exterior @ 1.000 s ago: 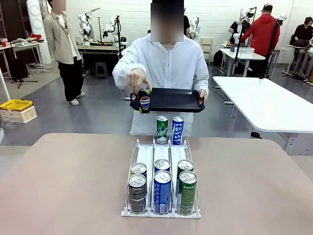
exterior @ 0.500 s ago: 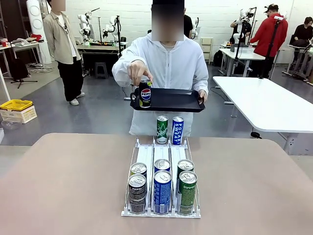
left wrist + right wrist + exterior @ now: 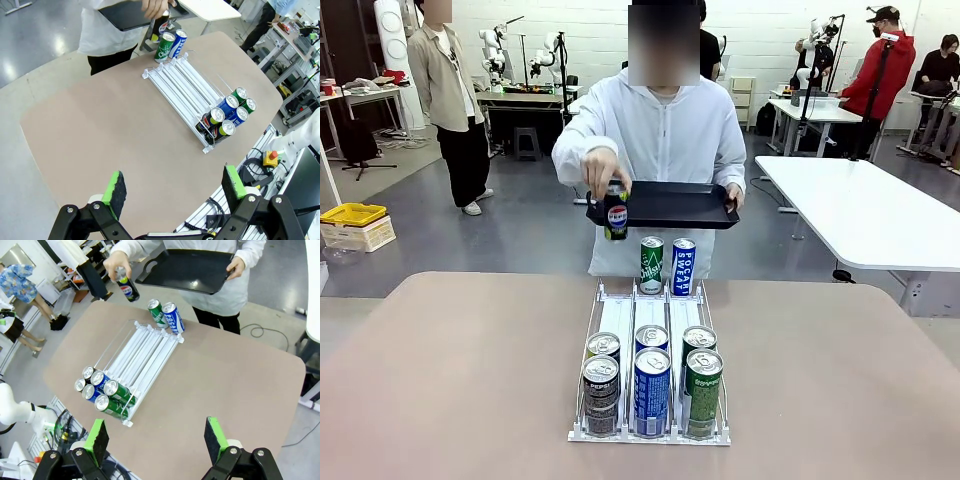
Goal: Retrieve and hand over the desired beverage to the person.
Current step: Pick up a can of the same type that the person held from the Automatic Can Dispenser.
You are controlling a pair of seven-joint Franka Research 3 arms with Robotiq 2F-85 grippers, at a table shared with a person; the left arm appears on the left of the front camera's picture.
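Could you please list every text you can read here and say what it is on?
"PEPSI": front-left black can in the rack.
"POCARI SWEAT": blue can at the rack's far end.
"Chilsung", partly readable: green can beside it.
Remaining print: too small to read.

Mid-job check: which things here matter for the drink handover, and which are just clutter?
Job: person, Pepsi can in their hand, black tray, can rack, racked cans.
Lying about: yellow tray, white side table.
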